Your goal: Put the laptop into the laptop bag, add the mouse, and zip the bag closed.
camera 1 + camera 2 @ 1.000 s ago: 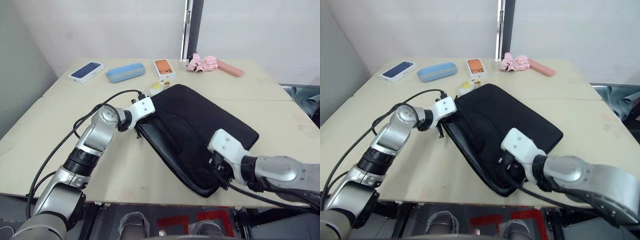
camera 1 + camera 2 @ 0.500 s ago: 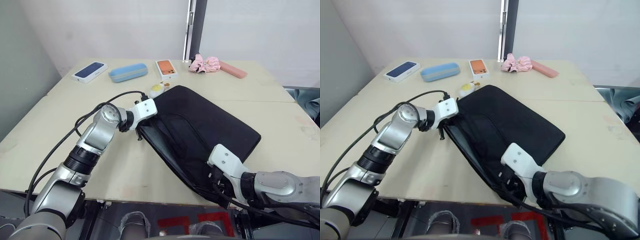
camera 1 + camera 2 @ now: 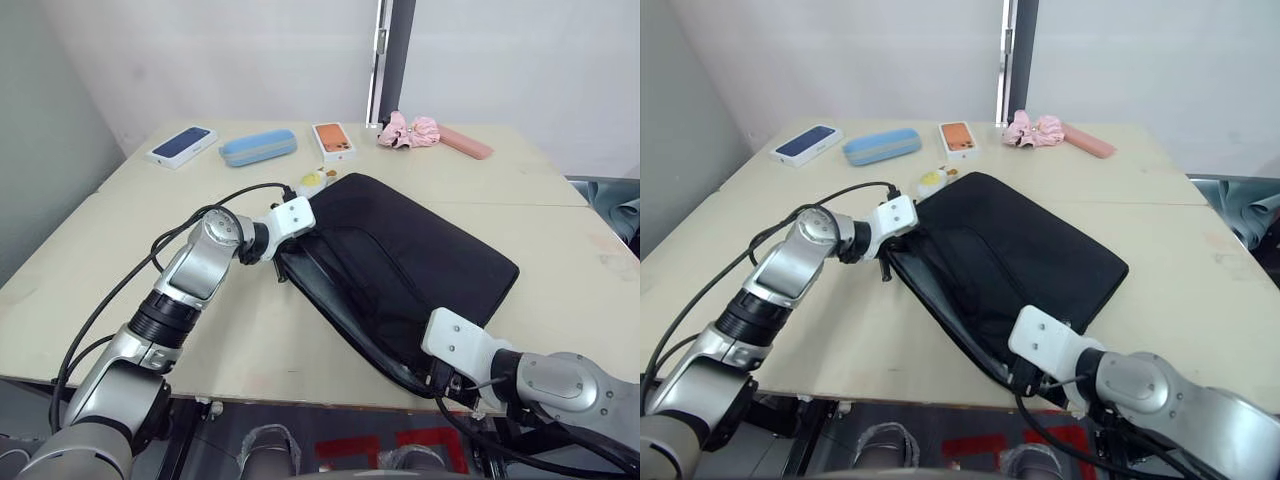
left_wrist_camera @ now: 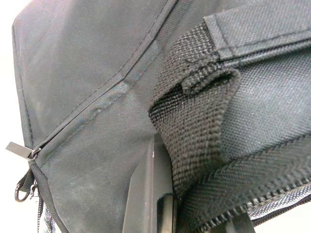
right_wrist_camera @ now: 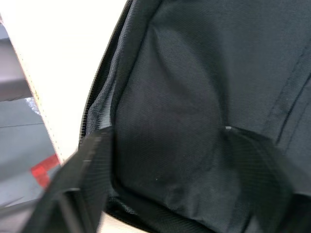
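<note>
The black laptop bag (image 3: 400,260) lies flat and askew in the middle of the table. Its near corner reaches the table's front edge. My left gripper (image 3: 286,252) sits at the bag's left corner, shut on the bag's edge beside the webbing handle (image 4: 194,121). A metal zipper pull (image 4: 19,149) hangs near it. My right gripper (image 3: 442,378) is at the bag's near corner, open, its fingers (image 5: 82,184) spread with black fabric between them. The laptop and the mouse are out of view.
Along the table's far side lie a dark-blue phone box (image 3: 181,146), a light-blue oval case (image 3: 258,147), an orange phone box (image 3: 333,138), a pink cloth (image 3: 408,130) and a pink bar (image 3: 464,141). A white-and-yellow plush toy (image 3: 313,180) touches the bag's far corner.
My right gripper has slid along the bag's near edge toward the table's front, down to the bag's corner. The left gripper has stayed at the left corner.
</note>
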Controlling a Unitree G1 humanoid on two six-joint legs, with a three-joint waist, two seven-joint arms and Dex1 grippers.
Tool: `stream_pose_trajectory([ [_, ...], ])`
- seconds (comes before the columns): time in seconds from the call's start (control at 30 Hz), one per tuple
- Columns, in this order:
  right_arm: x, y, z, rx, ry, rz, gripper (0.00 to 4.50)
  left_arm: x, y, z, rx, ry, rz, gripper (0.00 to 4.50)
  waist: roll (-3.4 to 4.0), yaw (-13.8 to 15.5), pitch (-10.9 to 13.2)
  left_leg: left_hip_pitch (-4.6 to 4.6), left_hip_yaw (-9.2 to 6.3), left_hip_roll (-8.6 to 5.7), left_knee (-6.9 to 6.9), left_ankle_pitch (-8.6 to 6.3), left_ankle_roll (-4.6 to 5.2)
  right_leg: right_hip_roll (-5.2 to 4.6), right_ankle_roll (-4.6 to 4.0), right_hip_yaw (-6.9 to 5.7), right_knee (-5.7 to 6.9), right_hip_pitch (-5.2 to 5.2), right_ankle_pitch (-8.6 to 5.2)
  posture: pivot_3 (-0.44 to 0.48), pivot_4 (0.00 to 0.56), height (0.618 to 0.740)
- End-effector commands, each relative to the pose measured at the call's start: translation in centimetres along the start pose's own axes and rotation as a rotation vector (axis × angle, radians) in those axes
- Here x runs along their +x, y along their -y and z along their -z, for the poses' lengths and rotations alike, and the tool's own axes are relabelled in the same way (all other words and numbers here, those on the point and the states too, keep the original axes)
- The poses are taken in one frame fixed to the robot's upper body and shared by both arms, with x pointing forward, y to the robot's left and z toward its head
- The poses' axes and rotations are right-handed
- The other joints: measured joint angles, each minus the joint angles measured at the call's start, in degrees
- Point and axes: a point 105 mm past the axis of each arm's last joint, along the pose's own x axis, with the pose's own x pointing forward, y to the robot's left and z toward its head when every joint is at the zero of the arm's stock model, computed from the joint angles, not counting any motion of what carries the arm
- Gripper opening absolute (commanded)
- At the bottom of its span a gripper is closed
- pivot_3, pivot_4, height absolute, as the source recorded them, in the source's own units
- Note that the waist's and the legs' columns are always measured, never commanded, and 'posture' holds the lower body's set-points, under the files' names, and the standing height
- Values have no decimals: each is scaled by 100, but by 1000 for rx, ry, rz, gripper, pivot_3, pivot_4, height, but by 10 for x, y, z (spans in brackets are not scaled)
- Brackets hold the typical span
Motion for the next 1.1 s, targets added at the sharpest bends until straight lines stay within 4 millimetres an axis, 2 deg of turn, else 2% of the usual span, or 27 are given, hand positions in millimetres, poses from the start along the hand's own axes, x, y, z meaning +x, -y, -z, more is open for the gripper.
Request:
stream_pose_trajectory([
  [0.03,-4,16,20,12,-85,18,1705,-9,-3,-18,50,54,24,0,0,-4,0,1,1,0,0,-6,11,0,0,1,0,0,0,0,150,740],
  [0.2,-12,32,28,-33,-124,17,23,-19,1,-10,85,22,98,0,0,-44,0,1,2,0,-1,-10,17,1,-1,2,0,-1,0,0,150,740],
  [0.3,-19,44,31,-57,-136,16,7,-27,2,-2,110,-7,140,0,1,-57,0,1,6,0,-5,-10,20,1,-4,4,-1,-5,-2,0,150,740],
  [0.37,-23,58,34,-70,-146,43,7,-33,4,5,124,-31,173,0,1,-70,1,-1,8,1,-7,-11,21,1,-7,4,-1,-8,-4,0,150,740],
  [0.47,-25,64,36,-77,-145,48,7,-35,4,7,132,-39,190,0,2,-84,1,-1,11,1,-8,-11,24,1,-10,5,0,-11,-5,0,150,740],
  [0.53,-25,104,46,-103,-184,151,7,-47,16,17,202,-72,283,0,2,-146,2,0,11,2,-9,-10,25,1,-11,5,2,-11,-6,0,150,740],
  [0.6,-24,130,51,-154,-210,193,7,-55,22,23,254,-101,325,0,4,-222,2,0,20,7,-1,-11,27,5,-13,15,8,-16,-4,0,150,740],
  [0.77,-17,156,45,-193,-193,213,7,-57,33,28,325,-136,325,0,11,-225,3,4,29,12,-5,-9,29,10,-25,24,32,-34,-11,0,150,740],
  [0.9,-15,155,38,-204,-163,160,7,-52,44,27,354,-147,302,0,12,-206,3,-6,39,11,-3,8,65,10,-29,29,27,-44,-13,0,150,740],
  [1.03,-24,144,36,-196,-137,65,7,-52,29,57,454,-287,180,0,13,-174,3,0,40,14,-5,5,62,11,-32,30,32,-43,-15,0,150,740],
  [1.1,-32,142,34,-165,-109,46,7,-52,27,62,479,-295,141,0,15,-148,2,4,39,15,-2,-3,49,11,-32,30,34,-37,-14,0,150,740],
])
